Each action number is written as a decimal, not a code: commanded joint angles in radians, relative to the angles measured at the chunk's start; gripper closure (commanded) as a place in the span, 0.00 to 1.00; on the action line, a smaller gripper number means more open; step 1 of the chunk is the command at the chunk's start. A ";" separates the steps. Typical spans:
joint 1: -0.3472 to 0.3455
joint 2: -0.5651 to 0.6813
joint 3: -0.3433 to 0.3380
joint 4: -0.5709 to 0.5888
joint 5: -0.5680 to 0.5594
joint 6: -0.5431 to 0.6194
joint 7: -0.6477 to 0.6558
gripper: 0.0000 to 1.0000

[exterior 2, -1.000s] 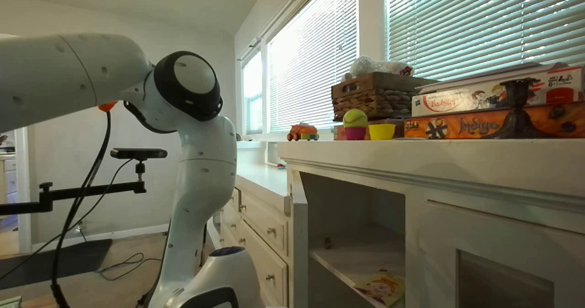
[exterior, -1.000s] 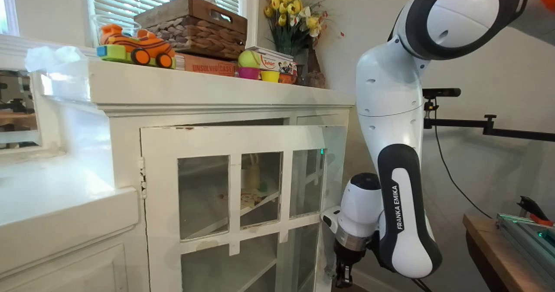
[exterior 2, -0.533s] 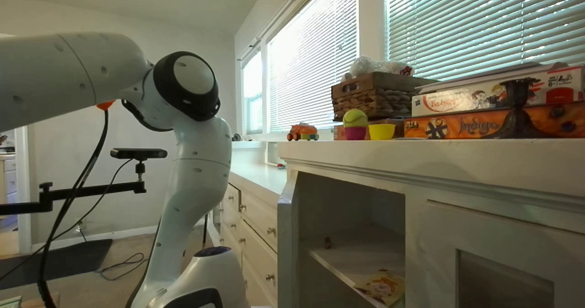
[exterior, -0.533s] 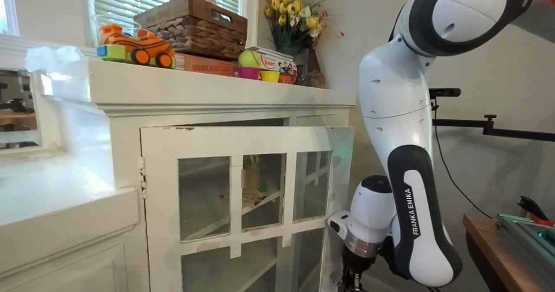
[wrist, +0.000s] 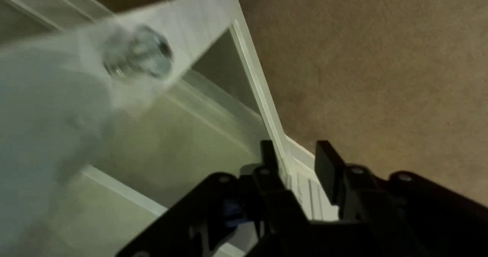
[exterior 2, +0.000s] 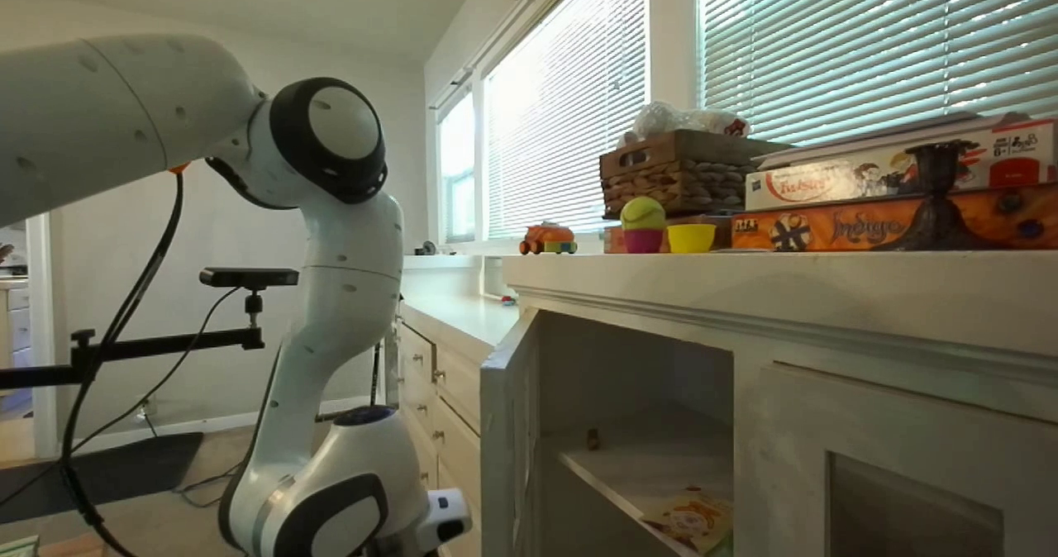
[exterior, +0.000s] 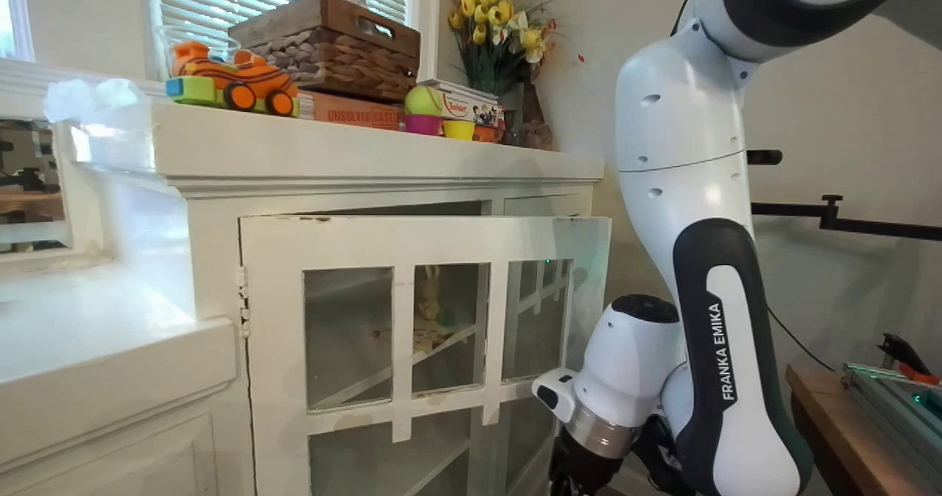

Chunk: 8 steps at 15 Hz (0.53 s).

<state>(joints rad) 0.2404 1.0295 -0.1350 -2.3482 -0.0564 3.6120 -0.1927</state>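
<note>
A white cabinet door (exterior: 441, 242) with glass panes stands ajar in both exterior views, its free edge (exterior 2: 500, 449) swung out from the cabinet. In the wrist view, its clear round knob (wrist: 152, 53) is on the frame at upper left, somewhat blurred. My gripper (wrist: 294, 150) is partly closed, its two black fingers apart. The knob lies well away from the fingertips. In an exterior view the hand (exterior: 589, 437) is beside the door's free edge, the fingers cut off by the bottom of the picture. Whether it touches the door I cannot tell.
Inside the cabinet, a shelf (exterior 2: 607, 458) holds a yellow card (exterior 2: 694, 520). On top stand a woven basket (exterior: 353, 62), an orange toy car (exterior: 228, 80) and game boxes (exterior 2: 826, 226). A wooden table (exterior: 831, 408) stands at right; a camera arm (exterior 2: 165, 346) is behind.
The door has swung wider open. My arm moved outward with it, then the hand shifted and tilted toward the door's glass side, and the knob is hidden from the exterior views.
</note>
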 commanded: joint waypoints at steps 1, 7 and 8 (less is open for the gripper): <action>-0.011 -0.054 0.058 0.020 -0.058 0.012 -0.032 0.71; 0.004 -0.085 0.066 0.032 -0.060 -0.001 -0.041 0.26; 0.009 -0.091 0.061 0.029 -0.056 -0.007 -0.042 0.18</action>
<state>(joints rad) 0.2402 0.9588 -0.0642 -2.3110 -0.1116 3.6127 -0.2160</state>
